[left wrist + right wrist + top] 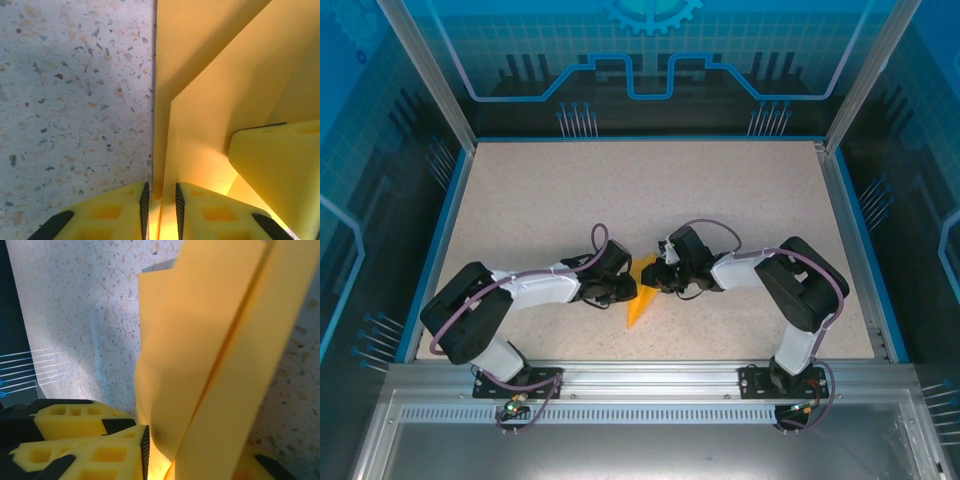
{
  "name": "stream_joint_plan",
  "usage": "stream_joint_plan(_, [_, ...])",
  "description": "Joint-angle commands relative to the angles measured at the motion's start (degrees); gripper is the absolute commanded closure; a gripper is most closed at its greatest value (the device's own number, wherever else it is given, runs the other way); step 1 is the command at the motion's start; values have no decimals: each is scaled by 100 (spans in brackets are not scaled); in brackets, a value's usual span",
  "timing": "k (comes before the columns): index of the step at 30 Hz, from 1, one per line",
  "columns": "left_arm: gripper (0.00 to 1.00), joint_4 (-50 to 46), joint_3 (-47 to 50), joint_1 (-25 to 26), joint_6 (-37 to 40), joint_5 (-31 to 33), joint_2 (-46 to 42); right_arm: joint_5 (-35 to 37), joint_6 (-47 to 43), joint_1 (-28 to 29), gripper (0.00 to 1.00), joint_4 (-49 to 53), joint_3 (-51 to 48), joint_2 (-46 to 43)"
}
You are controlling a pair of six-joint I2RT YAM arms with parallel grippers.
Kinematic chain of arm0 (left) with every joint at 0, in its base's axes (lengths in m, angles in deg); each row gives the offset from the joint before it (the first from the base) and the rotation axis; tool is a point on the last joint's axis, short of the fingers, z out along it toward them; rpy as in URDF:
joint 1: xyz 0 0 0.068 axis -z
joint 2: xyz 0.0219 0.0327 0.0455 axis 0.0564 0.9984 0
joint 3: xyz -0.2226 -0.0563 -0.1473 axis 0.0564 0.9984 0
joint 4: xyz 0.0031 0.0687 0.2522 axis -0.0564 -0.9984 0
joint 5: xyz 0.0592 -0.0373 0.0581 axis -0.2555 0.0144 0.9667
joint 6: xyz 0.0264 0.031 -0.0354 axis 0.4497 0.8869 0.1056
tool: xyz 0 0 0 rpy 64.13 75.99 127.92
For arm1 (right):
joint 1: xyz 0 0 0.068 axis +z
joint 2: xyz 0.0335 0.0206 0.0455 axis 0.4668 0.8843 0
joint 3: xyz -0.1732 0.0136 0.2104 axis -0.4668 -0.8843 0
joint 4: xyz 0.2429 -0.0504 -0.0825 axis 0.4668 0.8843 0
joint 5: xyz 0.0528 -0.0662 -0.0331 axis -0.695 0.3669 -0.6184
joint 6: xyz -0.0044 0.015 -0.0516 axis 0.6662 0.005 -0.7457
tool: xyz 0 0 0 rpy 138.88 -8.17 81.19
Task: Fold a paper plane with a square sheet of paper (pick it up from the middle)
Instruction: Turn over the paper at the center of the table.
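Paper plane [638, 305] amid fingers [115, 212] on speckled table [570, 190]

Top camera looks down from behind; both wrist cameras sit close on the folded paper [210, 100]

Overhead shot was evenly lit and pretty sharp, just soft shadows under the arms [535, 288] on the speckled table [570, 190]; the blue walls [380, 150] looked dim. Left wrist cam was bright, table grain crisp, but the left gripper [161, 192] up close looked soft. Right wrist cam had bluish-white glare on the table, and the folded paper [200, 340] was glowing and blurry.
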Motion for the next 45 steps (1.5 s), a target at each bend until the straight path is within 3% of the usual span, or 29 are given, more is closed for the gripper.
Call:
stream_joint_plan(1, [75, 60, 134, -51, -74, -89, -245, 83, -265, 111, 83, 328, 189, 65])
stream_joint_plan(5, [74, 112, 247, -48, -131, -10, -455, 179, -380, 126, 89, 680, 335, 35])
stream_joint_plan(23, [66, -209, 610, -52, -159, 188, -1809, 517, -549, 436, 89, 2124, 1106, -162])
stream_joint_plan(45, [65, -540, 291, -95, -42, 174, -1744, 436, -749, 420, 89, 2891, 1792, -172])
